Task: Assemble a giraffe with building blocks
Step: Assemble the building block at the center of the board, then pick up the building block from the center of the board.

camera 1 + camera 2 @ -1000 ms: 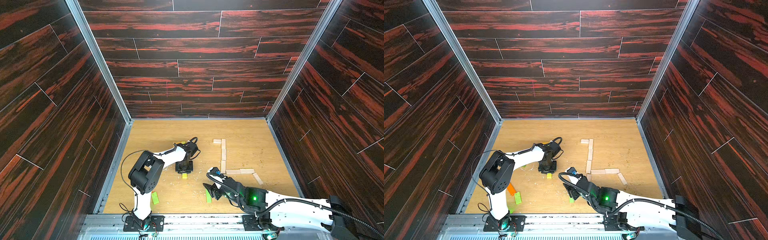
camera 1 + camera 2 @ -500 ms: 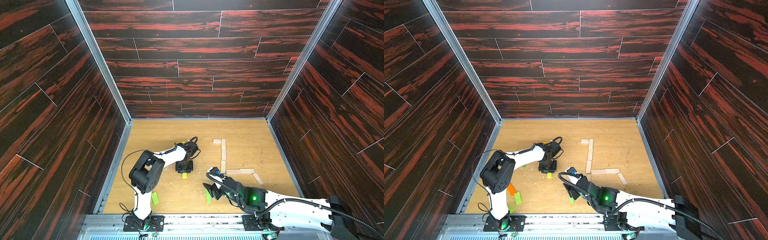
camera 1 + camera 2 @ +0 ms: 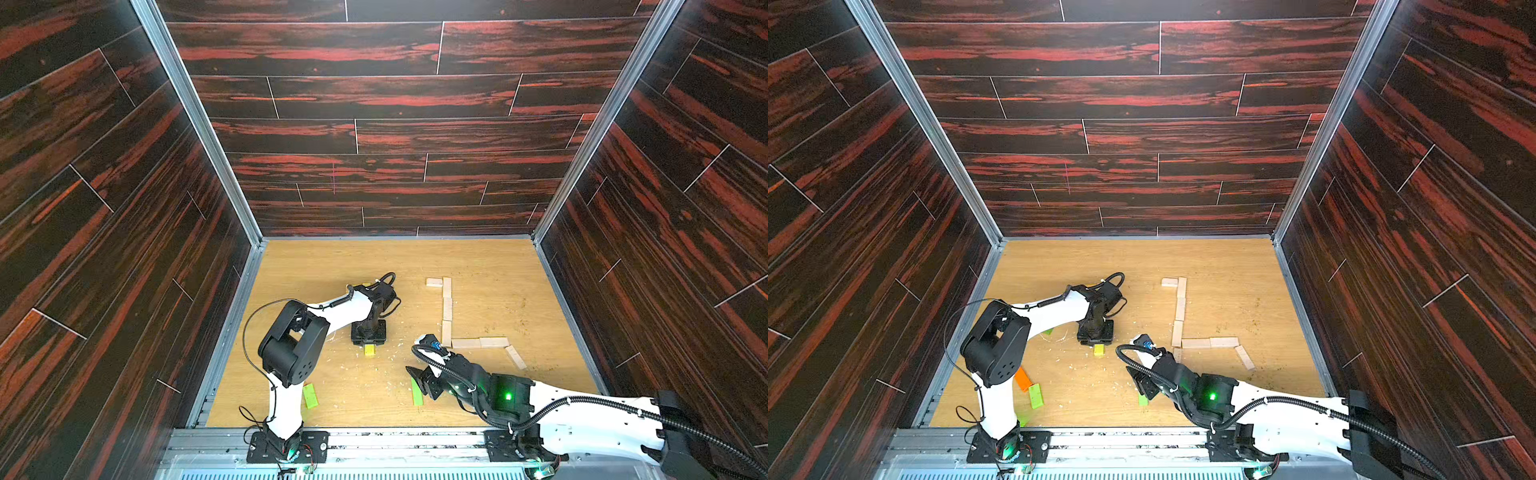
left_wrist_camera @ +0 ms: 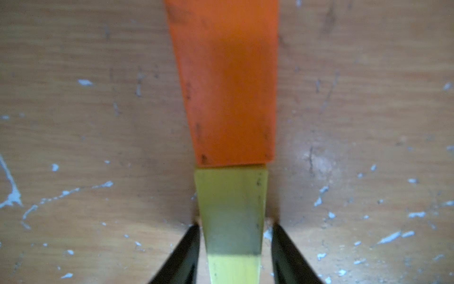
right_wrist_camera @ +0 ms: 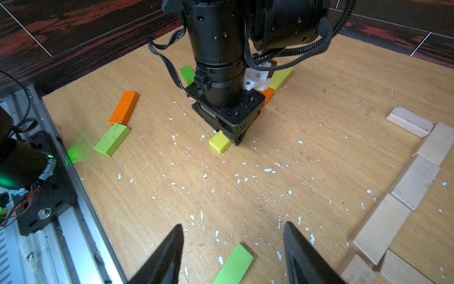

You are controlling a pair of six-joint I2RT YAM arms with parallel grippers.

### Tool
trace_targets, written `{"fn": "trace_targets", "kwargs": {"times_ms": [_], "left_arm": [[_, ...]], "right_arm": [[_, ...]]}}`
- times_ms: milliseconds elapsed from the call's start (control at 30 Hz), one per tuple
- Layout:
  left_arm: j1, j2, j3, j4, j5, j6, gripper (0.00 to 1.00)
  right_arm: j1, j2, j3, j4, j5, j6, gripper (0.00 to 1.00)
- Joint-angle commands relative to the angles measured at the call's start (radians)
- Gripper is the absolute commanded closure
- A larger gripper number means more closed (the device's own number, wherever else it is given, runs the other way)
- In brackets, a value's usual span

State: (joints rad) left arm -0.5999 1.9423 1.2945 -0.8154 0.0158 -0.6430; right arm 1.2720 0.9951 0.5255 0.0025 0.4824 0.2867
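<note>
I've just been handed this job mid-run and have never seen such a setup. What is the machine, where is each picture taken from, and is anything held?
You are seeing two white-and-black robot arms, the left arm and the right arm, bolted at the near edge of a wooden table inside a dark-panelled box. Both top views look down from overhead; each wrist view comes from a camera behind a claw. On the table, pale blocks lie flat in roughly an L, with loose coloured blocks and white flecks around. The left claw straddles a yellow block whose end meets an orange block; thin gaps show beside both fingers, so it is not gripped. The right claw is open and empty, pointed at a green block lying flat.
</note>
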Motion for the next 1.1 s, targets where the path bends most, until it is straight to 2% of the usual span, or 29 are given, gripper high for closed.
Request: {"fn": "trace_targets", "kwargs": {"times_ms": [0, 233, 533, 733, 967, 1067], "left_arm": [[0.007, -0.067, 0.024, -0.028, -0.028, 0.012, 0.43], [0.008, -0.194, 0.027, -0.076, -0.058, 0.017, 0.37], [0.007, -0.525, 0.005, -0.172, -0.198, 0.011, 0.35], [0.009, -0.766, -0.124, -0.151, -0.323, -0.026, 0.32], [0.012, -0.923, -0.280, -0.211, -0.355, -0.108, 0.29], [0.018, -0.988, -0.340, -0.228, -0.361, -0.139, 0.24]], "right_arm": [[-0.003, 0.014, 0.022, 0.013, -0.001, -0.004, 0.35], [-0.004, 0.017, 0.040, -0.001, -0.002, -0.003, 0.35], [-0.003, 0.006, 0.063, -0.028, 0.005, 0.021, 0.35], [-0.003, 0.013, 0.094, -0.082, 0.005, 0.082, 0.35], [-0.003, 0.066, 0.142, -0.218, -0.016, 0.243, 0.35], [-0.003, 0.066, 0.126, -0.254, -0.031, 0.331, 0.35]]}}
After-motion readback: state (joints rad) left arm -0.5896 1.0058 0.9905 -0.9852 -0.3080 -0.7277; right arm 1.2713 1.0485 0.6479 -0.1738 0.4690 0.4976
